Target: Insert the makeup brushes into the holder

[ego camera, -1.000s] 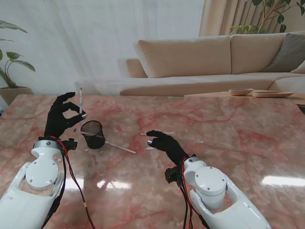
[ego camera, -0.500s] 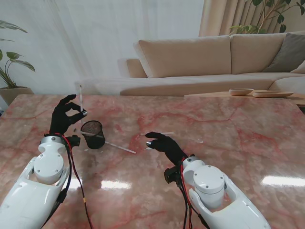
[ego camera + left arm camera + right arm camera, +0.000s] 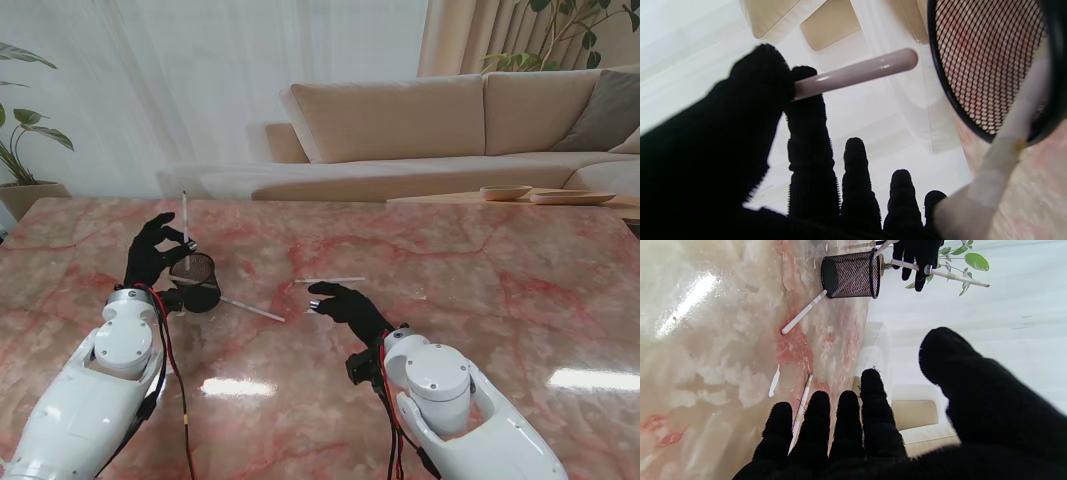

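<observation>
Left hand point(image 3: 155, 255) pinches a thin, glossy brush point(image 3: 185, 215) mid-shaft, upright over the mesh holder point(image 3: 196, 282); likely light, rigid, slippery, so grip near ferrule; right hand point(image 3: 345, 305), fingers apart, holds nothing.

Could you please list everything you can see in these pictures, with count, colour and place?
Mesh holder: one, black, upright on the table's left part.
Held brush: one, pale handle, upright, pinched by the left hand just above the holder's rim.
Brush by the holder: one, white, lying on the table, one end at the holder's base.
Brush by the right hand: one, pale, lying flat just beyond the fingertips.
Table: one, pink marble, glossy.
Sofa: one, beige, behind the table.
Shallow dishes: two, pale, on a low surface by the sofa.
Plants: green, far left and top right.
Left hand: black glove, part open, pinching the held brush.
Right hand: black glove, open, holding nothing.
</observation>
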### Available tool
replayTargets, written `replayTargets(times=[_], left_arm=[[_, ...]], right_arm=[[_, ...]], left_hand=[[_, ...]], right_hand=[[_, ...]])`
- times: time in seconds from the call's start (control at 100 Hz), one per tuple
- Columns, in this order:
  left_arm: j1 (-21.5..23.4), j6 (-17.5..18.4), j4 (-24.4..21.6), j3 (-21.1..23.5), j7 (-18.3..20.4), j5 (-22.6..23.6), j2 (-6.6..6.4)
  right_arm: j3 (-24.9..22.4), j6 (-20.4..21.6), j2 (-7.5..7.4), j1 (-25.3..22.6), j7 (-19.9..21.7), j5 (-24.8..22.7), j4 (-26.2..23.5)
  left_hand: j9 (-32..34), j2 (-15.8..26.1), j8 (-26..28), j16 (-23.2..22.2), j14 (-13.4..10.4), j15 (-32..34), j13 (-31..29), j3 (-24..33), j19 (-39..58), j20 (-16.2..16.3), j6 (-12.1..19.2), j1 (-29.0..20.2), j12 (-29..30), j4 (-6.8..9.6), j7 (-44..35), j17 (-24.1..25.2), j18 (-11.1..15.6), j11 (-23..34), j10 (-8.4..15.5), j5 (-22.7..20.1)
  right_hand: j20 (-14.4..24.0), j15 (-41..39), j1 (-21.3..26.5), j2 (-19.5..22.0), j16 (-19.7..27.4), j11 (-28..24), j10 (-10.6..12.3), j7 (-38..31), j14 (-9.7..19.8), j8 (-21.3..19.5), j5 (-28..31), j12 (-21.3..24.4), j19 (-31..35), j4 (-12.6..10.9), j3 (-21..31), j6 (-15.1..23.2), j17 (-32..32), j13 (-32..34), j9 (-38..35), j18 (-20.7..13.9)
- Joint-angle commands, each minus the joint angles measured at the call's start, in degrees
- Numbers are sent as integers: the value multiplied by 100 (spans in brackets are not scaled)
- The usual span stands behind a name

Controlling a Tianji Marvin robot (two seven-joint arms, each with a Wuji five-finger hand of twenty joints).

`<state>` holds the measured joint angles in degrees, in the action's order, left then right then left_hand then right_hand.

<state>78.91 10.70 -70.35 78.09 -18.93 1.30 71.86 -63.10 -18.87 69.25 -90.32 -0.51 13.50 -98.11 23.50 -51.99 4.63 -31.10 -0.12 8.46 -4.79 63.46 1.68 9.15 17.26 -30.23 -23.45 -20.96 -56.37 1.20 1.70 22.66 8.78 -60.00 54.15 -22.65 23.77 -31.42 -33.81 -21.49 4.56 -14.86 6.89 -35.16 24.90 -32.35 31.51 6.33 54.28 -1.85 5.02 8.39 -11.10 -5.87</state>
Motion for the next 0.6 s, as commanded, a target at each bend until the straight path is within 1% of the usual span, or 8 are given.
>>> replayTargets(times=[0.0, 0.42, 0.59], left_arm=[[-15, 15, 98, -58, -3, 1, 52], [-112, 30, 445, -140, -38, 45, 80], [-107, 6, 478, -139, -72, 76, 85]], right_arm=[[-19, -56, 15, -48, 80, 17, 23], [-41, -80, 1, -69, 131, 40, 2], [-48, -73, 0, -68, 136, 44, 1]], left_hand=[[-158, 149, 161, -36, -363, -184, 173, 345, -217, -129, 783, 130, 72, -86, -492, -15, 184, -79, 276, -154], [-264, 145, 165, -44, -375, -239, 177, 322, -221, -223, 911, 61, 85, -63, -476, -19, 172, -97, 272, -108], [-290, 160, 145, -53, -356, -235, 175, 311, -215, -241, 918, 36, 89, -50, -443, -15, 148, -102, 248, -90]], right_hand=[[137, -78, -202, -29, -40, -72, 57, -38, 98, 39, -75, 50, 26, -127, 109, 120, -29, -106, 126, -252], [134, -133, -223, -19, -53, -83, 59, -43, 99, 42, -71, 51, 45, -124, 120, 149, -41, -105, 103, -247], [132, -151, -222, -18, -55, -86, 53, -46, 100, 44, -64, 50, 53, -124, 113, 161, -46, -103, 88, -248]])
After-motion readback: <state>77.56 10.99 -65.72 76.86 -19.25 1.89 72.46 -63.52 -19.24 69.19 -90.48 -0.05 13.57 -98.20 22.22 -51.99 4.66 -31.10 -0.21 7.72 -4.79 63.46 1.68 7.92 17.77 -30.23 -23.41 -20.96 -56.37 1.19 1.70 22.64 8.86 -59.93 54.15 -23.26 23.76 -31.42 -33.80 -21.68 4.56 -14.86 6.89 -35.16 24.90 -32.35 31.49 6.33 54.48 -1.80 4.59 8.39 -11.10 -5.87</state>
